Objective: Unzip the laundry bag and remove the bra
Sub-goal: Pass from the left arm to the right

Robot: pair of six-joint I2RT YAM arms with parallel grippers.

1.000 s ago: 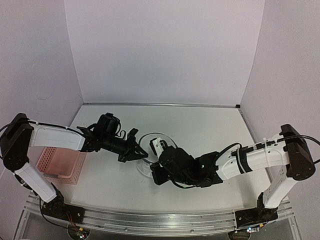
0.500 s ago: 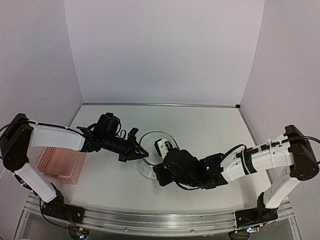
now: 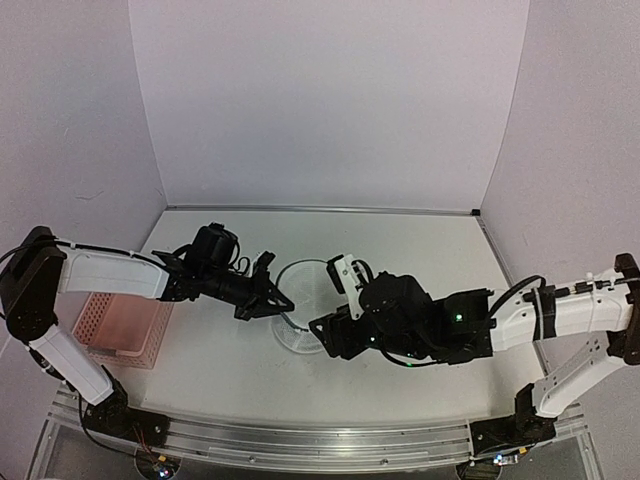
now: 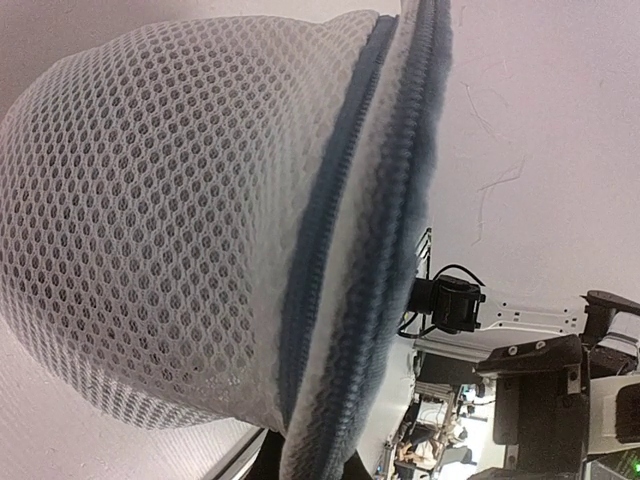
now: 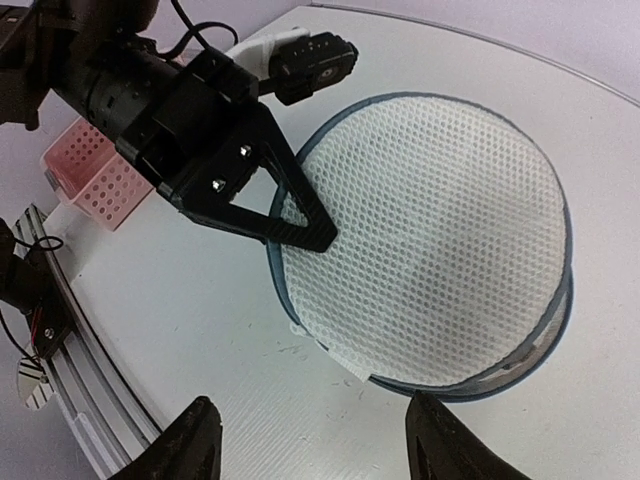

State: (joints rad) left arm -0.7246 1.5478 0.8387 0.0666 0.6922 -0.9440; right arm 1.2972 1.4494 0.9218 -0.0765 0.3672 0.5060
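The laundry bag [image 5: 430, 230] is a round white mesh cylinder with a blue-grey zip rim, its rim held up off the table [image 3: 420, 250] by my left gripper. It shows as a translucent disc [image 3: 305, 290] from above. My left gripper [image 5: 300, 225] is shut on the bag's left rim, and the mesh and the zip [image 4: 340, 300] fill its wrist view just above its jaws [image 4: 310, 465]. My right gripper [image 5: 320, 450] hangs open over the bare table just off the bag's near edge, holding nothing [image 3: 325, 338]. The bra is hidden.
A pink lattice basket [image 3: 115, 330] stands at the table's left edge, under the left arm, and also shows in the right wrist view [image 5: 90, 170]. White walls close in the back and the sides. The metal rail [image 3: 300, 440] runs along the near edge.
My right gripper has opened and drawn back to the right, off the bag's near edge. The left gripper keeps its hold on the rim and has barely moved.
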